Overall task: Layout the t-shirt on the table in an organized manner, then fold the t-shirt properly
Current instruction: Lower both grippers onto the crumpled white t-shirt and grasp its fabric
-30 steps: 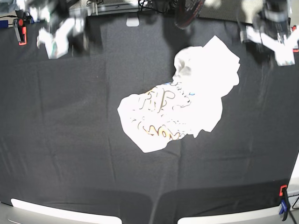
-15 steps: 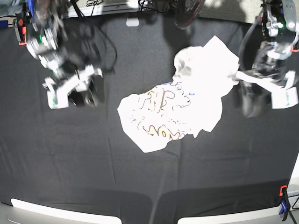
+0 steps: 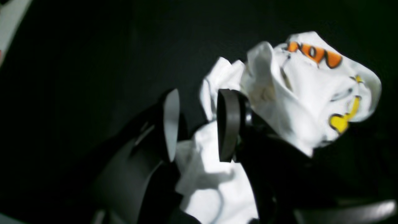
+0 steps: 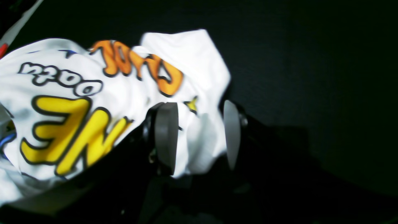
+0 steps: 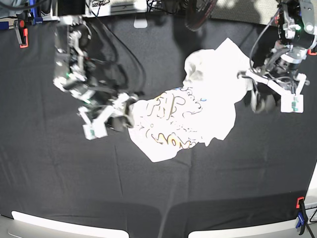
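The tee lies crumpled near the middle of the bench, toward its far edge, print partly showing; nothing is spread or folded yet. The left pincer hangs part open beside and above the shirt, and the right pincer is coming down part open toward its edge. Neither has closed on cloth. Grasping, spreading flat and every fold remain.

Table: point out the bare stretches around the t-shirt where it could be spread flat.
Bare black table runs along the near edge below the t-shirt, and at far left below the right gripper. Crowded: the middle, where the crumpled shirt lies with the right gripper and the left gripper in the air near its opposite edges.
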